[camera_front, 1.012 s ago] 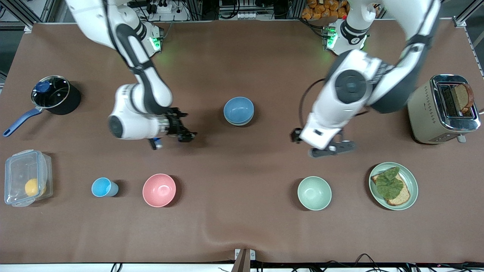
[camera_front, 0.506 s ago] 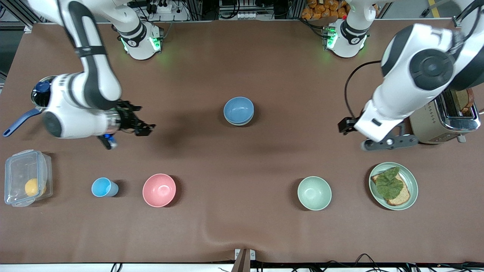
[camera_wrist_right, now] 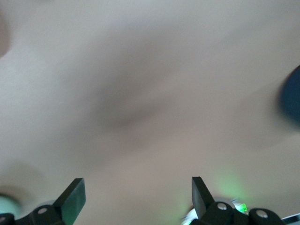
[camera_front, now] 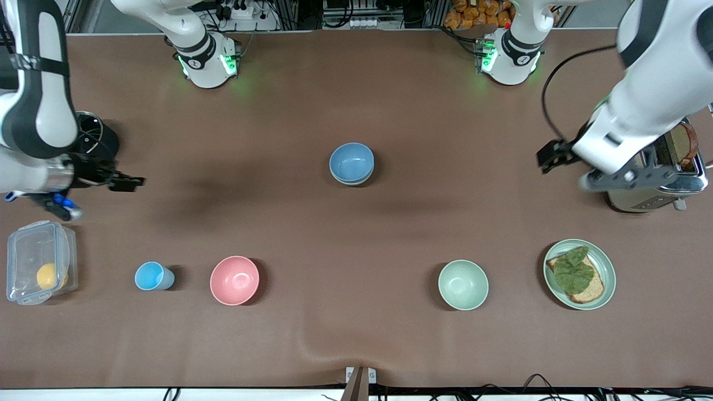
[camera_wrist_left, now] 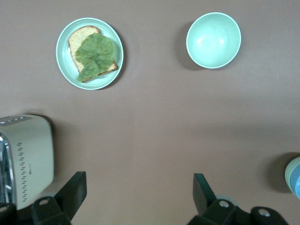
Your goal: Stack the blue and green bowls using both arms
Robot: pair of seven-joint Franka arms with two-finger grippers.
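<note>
The blue bowl sits nested in a green bowl whose pale rim shows beneath it, mid-table; the pair also shows at the edge of the left wrist view. A second green bowl stands alone nearer the front camera and shows in the left wrist view. My left gripper is open and empty, up in the air beside the toaster; its jaws stand wide apart. My right gripper is open and empty beside the black pot, with nothing between its fingers in its wrist view.
A green plate with bread and a leaf lies beside the lone green bowl. A pink bowl, a light-blue cup and a clear box with an orange stand toward the right arm's end. A black pot is there too.
Both arms have swung away from the middle: the left gripper toward the toaster, the right gripper toward the pot. The bowls have not moved.
</note>
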